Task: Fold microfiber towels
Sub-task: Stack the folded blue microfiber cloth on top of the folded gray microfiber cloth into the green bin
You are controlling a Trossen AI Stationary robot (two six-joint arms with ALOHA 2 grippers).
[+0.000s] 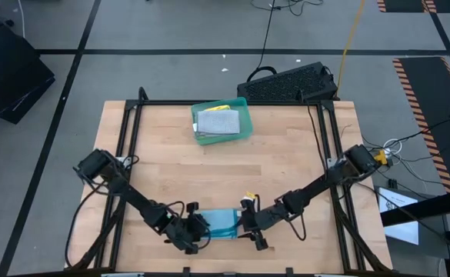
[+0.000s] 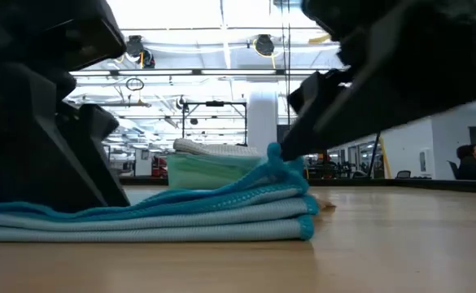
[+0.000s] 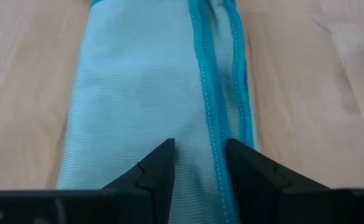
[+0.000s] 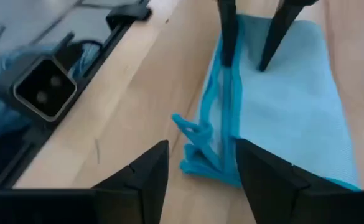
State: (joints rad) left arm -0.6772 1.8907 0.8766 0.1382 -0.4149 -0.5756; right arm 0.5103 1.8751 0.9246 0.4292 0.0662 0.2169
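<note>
A light blue microfiber towel (image 1: 225,223) lies folded in several layers near the table's front edge, between my two grippers. My left gripper (image 1: 203,229) is open at the towel's left end, with both fingers over its top layer (image 3: 138,81). My right gripper (image 1: 248,225) is open at the towel's right end, where a loose stitched corner (image 4: 191,134) sticks out. In the low view that corner (image 2: 274,155) stands up beside the right fingertip. A teal tray (image 1: 244,104) at the far middle holds a folded grey towel (image 1: 218,121) on top of a yellow one (image 1: 218,108). My left gripper has its two open fingertips (image 4: 228,59) set down on the towel's top layer near its left end, slanting down from above. The darker stitched edge (image 3: 216,124) runs between the fingers. The towel lies flat on the table. My right gripper may touch the raised corner; I cannot tell.
The tray also shows behind the towel in the low view (image 2: 209,172). A black perforated box (image 1: 290,83) sits just past the table's far right corner. Black frame rails (image 1: 128,154) run along the table's left and right sides. Bare wood lies between tray and towel.
</note>
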